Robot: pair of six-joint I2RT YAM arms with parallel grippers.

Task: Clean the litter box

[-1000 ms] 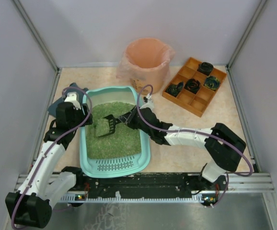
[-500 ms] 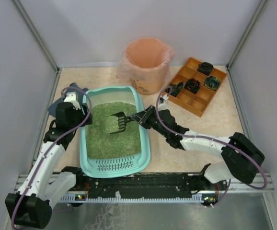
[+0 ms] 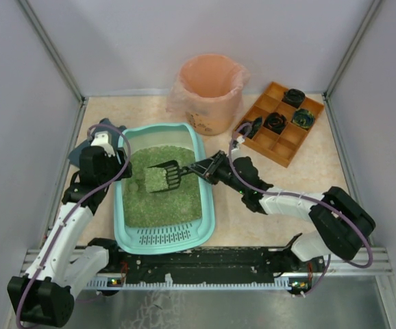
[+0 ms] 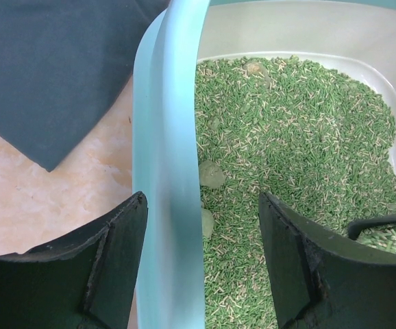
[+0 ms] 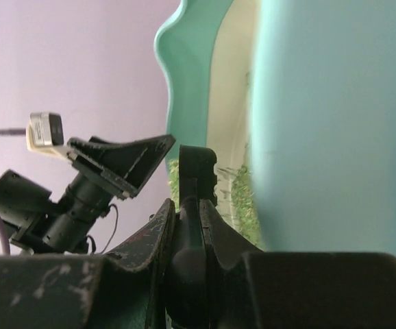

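**Loaded scoop held over the litter box**

We pinch the handle of the scoop (image 3: pixel 162 177) between the pressed-together fingers of the right gripper (image 3: pixel 208 166), head above the green litter, probably so loose granules sift back. The litter box (image 3: pixel 162 237) lies between the arms. The left gripper (image 4: pixel 201 205) stands spread astride the left rim, apparently to steady it. The peach-lined bin (image 3: pixel 208 89) waits just behind.

1. Top camera: above and behind the arms, facing down over the whole worktop (image 3: pixel 321 171).
2. Left wrist: close, looking down past the left end effector (image 4: pixel 199 226) onto the litter box (image 4: pixel 170 137) rim.
3. Right wrist: low, sideways past the right end effector (image 5: pixel 188 212) and scoop (image 5: pixel 196 171) along that box, shared by all views.
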